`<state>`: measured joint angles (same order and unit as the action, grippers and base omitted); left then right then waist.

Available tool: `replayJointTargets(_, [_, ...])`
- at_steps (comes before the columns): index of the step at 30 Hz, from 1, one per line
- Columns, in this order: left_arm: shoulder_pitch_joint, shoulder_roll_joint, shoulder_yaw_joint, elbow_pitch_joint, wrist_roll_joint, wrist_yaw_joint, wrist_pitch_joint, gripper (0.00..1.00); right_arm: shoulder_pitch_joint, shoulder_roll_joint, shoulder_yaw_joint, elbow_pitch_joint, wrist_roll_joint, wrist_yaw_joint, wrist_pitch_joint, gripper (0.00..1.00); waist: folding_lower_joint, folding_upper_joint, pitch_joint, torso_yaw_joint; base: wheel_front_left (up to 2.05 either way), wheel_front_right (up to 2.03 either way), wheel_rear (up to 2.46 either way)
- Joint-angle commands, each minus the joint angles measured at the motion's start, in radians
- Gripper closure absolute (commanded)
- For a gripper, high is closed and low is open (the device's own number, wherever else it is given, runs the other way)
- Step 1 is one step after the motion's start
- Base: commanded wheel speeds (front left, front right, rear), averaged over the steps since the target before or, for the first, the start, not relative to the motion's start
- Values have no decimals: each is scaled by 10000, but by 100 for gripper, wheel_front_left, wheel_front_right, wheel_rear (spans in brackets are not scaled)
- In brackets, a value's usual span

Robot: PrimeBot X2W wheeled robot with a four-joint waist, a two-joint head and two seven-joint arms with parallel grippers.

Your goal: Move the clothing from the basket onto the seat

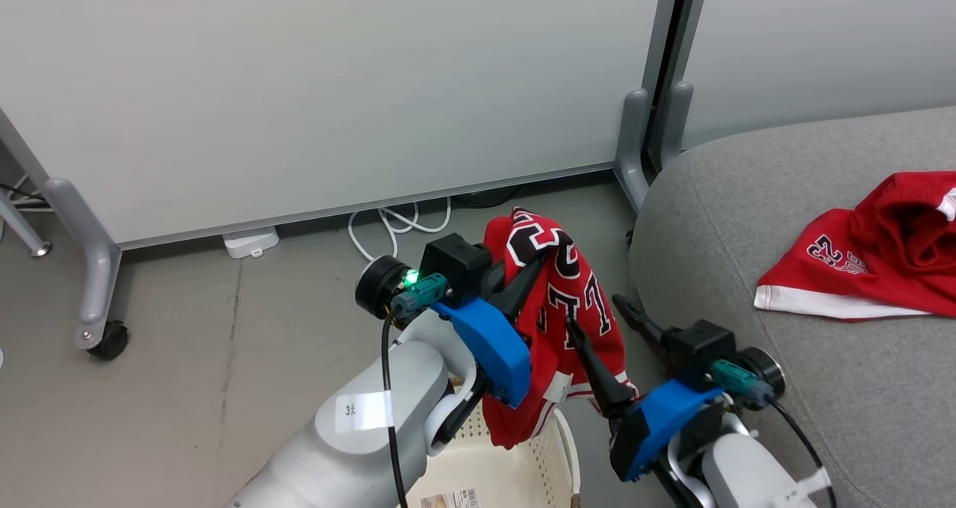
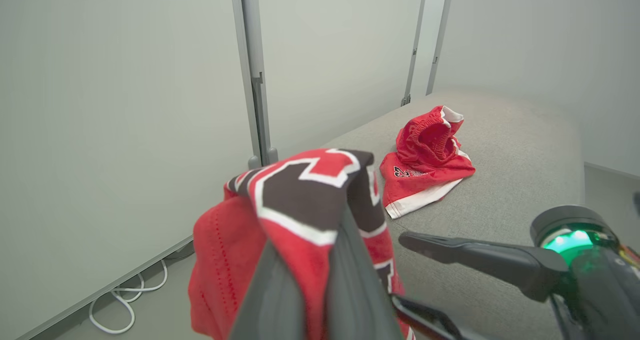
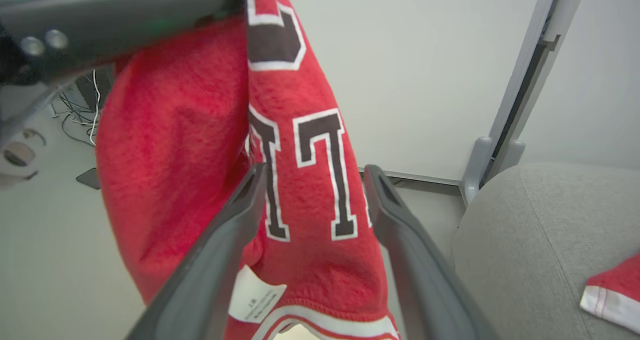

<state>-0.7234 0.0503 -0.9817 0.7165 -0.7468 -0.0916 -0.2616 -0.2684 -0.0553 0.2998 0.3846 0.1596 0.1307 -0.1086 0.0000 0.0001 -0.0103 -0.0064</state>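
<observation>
the left gripper (image 1: 539, 260) is clamped on a red jersey (image 1: 579, 299), which hangs over the basket (image 1: 523, 463) (hem low by its rim). the right gripper (image 1: 596, 315) stands wide apart close beside the cloth, holding nothing. the other red garment (image 1: 874, 261) lies crumpled on the grey seat (image 1: 821, 388).

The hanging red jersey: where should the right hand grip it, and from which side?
Probably the jersey's lower half above the white hem, from the seat side: it hangs limp from the shut left hand, facing the open right hand.
</observation>
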Motion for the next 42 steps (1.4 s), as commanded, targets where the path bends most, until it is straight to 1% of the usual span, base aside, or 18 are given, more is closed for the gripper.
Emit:
replayJointTargets(1, [-156, 1, -50, -37, -32, 24, -50, 100, -425, -29, 249, 489, 41, 1, -114, 0, 0, -1, 24, 21, 0, 0, 0])
replayJointTargets(7, [-214, 2, -202, -74, -82, 30, -50, 100, -1512, 8, 961, 2057, 225, 1, -436, 0, 0, -1, 68, 107, 0, 0, 0])
replayJointTargets(8, [-205, 2, -223, -80, -102, 28, -50, 100, -1682, 14, 1050, 2319, 259, 1, -492, 0, 0, -1, 69, 122, 0, 0, 0])
replayJointTargets(9, [-205, 2, -223, -80, -102, 28, -50, 100, -1682, 14, 1050, 2319, 259, 1, -492, 0, 0, -1, 69, 122, 0, 0, 0])
replayJointTargets(14, [-207, 2, -392, -92, -171, 14, -50, 100, -2430, 40, 1426, 3578, 501, 1, -806, 0, 0, -1, 54, 196, 0, 0, 0])
replayJointTargets(20, [-233, 2, -549, -78, -250, -1, -50, 100, -3057, 49, 1946, 4588, 1282, 1, -1080, 0, 0, -1, 26, 233, 0, 0, 0])
replayJointTargets(25, [-254, 2, -661, -138, -300, 2, -50, 100, -3458, 51, 2573, 5111, 2088, 1, -1210, 0, 0, -1, 40, 272, 0, 0, 0])
replayJointTargets(27, [-275, 3, -686, -149, -332, 27, -50, 100, -3581, 52, 2754, 5253, 2366, 1, -1249, 69, 0, -1, 51, 290, 0, 0, 0])
replayJointTargets(28, [-285, 3, -684, -140, -336, 34, -50, 100, -3641, 52, 2837, 5329, 2469, 1, -1290, 89, 0, -1, 57, 296, 0, 0, 0])
replayJointTargets(29, [-294, 2, -678, -127, -338, 45, -50, 100, -3684, 51, 2910, 5389, 2598, 1, -1318, 100, 0, -1, 64, 299, 0, 0, 0])
replayJointTargets(35, [-330, 2, -562, -38, -290, 115, -50, 100, -3817, 52, 3245, 5661, 3120, 1, -1472, 100, 0, -1, 85, 268, 0, 0, 0])
replayJointTargets(42, [-296, 3, -495, 49, -209, 86, -50, 100, -3958, 52, 3451, 5876, 3516, 1, -1552, 100, 0, -1, 79, 203, 0, 0, 0])
